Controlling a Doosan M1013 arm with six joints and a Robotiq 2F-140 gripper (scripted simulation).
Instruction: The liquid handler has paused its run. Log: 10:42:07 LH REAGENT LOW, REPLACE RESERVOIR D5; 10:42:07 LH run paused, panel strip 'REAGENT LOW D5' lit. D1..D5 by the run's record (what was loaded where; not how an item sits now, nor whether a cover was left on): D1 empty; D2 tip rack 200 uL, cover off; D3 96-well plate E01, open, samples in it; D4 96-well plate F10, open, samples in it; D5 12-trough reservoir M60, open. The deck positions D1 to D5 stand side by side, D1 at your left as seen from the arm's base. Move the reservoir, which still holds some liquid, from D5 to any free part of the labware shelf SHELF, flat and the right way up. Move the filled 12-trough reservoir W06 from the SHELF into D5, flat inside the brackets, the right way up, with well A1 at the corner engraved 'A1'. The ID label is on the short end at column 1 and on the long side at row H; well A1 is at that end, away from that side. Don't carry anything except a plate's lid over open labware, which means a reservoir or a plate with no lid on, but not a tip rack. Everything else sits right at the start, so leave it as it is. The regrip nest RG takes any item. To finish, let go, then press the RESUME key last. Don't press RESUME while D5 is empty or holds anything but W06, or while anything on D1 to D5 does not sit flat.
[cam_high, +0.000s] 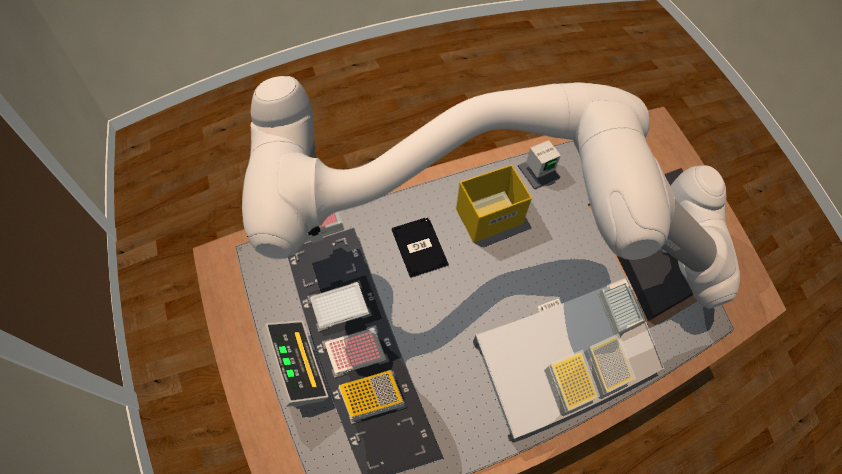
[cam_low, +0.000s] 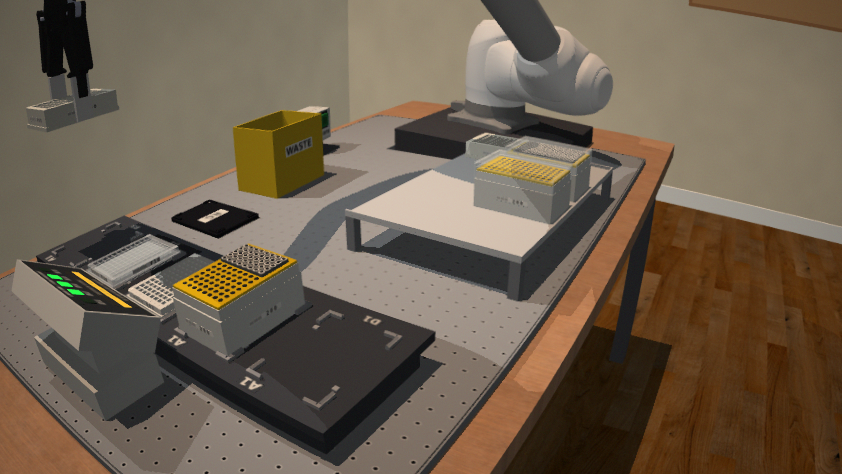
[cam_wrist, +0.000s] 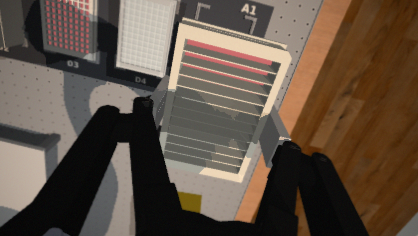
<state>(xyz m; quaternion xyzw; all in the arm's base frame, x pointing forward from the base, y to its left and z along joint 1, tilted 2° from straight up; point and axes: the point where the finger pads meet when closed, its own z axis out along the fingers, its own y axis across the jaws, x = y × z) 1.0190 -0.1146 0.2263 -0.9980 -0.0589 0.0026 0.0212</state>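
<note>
My gripper (cam_wrist: 215, 101) is shut on the long sides of the cream 12-trough reservoir (cam_wrist: 225, 105), which has red liquid in a few troughs at its far end. In the exterior view the gripper (cam_low: 64, 88) holds the reservoir (cam_low: 70, 108) level, high above the table's far left end. In the top view the arm hides it, apart from a pink corner (cam_high: 331, 219). Deck position D5 (cam_high: 334, 267) is bare between its brackets. The other reservoir (cam_high: 621, 304) lies on the shelf (cam_high: 551, 361) at its end nearest the arm's base.
An open white plate (cam_high: 338, 304) sits in D4, a pink plate (cam_high: 355, 351) in D3, a tip rack (cam_high: 371, 393) in D2, and D1 (cam_high: 394, 450) is bare. Two tip racks (cam_high: 589, 372) stand on the shelf. The RG nest (cam_high: 420, 251), waste bin (cam_high: 493, 201), RESUME key (cam_high: 545, 158) and panel (cam_high: 292, 362) also stand on the table.
</note>
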